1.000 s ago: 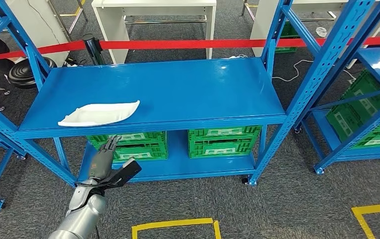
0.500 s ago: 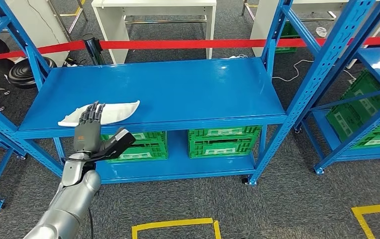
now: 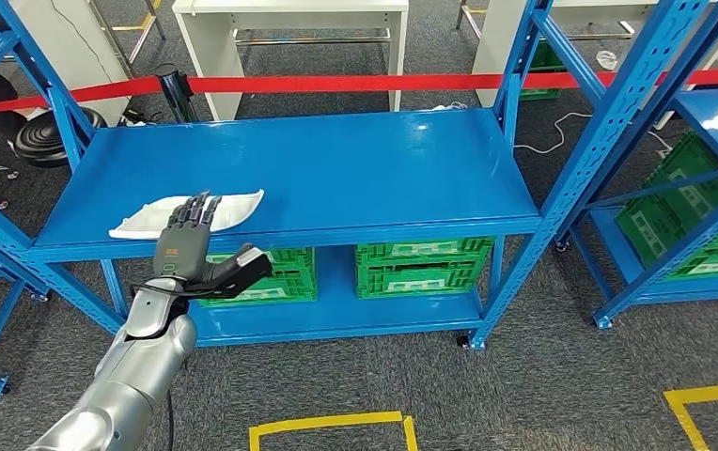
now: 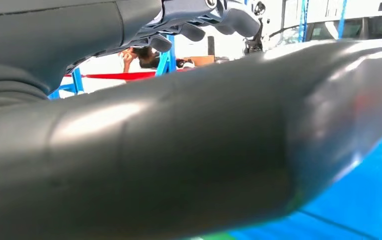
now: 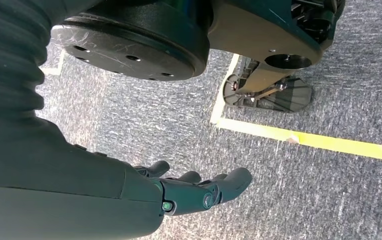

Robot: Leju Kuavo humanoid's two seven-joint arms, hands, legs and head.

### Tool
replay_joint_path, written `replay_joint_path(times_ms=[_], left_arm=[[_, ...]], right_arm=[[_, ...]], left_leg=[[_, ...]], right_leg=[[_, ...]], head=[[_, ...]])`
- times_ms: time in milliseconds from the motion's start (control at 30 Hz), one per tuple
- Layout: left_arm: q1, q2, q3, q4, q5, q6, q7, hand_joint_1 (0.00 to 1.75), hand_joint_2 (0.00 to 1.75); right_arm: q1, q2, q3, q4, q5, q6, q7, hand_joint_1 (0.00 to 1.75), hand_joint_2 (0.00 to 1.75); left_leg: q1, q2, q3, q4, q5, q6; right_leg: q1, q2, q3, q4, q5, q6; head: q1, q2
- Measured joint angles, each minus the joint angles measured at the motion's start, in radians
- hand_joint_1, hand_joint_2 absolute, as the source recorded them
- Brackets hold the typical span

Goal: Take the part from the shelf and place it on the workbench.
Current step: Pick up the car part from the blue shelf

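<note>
Reaching further forward than a moment earlier, the left hand [image 3: 189, 246] hovered at the front edge of the blue shelf [image 3: 336, 178], fingers spread and thumb out, holding nothing. Its fingertips overlapped the white part [image 3: 228, 209] lying on the shelf's left front. The right hand [image 5: 199, 192] hung slack and empty above the carpet [image 5: 329, 195].

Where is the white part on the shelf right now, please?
In the head view, the white part lies at the front left of the blue shelf's top deck, just beyond the left robot hand.
</note>
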Motion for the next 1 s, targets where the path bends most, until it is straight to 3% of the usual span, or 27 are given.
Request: replay_joint_path(times_ms=[67, 1000], left_arm=[[-0.002, 0.0, -0.001, 0.013, 0.0, 0.003, -0.004, 0.0, 1.75], [-0.004, 0.001, -0.002, 0.094, -0.023, 0.106, 0.072, 0.0, 1.75]], right_arm=[[0.0, 0.0, 0.0, 0.0, 0.004, 0.002, 0.0, 0.0, 1.75], [0.0, 0.012, -0.001, 0.0, 0.032, 0.011, 0.0, 0.0, 1.75]], left_leg=[[0.0, 0.0, 0.0, 0.0, 0.0, 0.0], [0.0, 0.0, 0.0, 0.0, 0.0, 0.0]], right_leg=[[0.0, 0.0, 0.0, 0.0, 0.0, 0.0], [0.0, 0.0, 0.0, 0.0, 0.0, 0.0]], head=[[0.0, 0.0], [0.0, 0.0]])
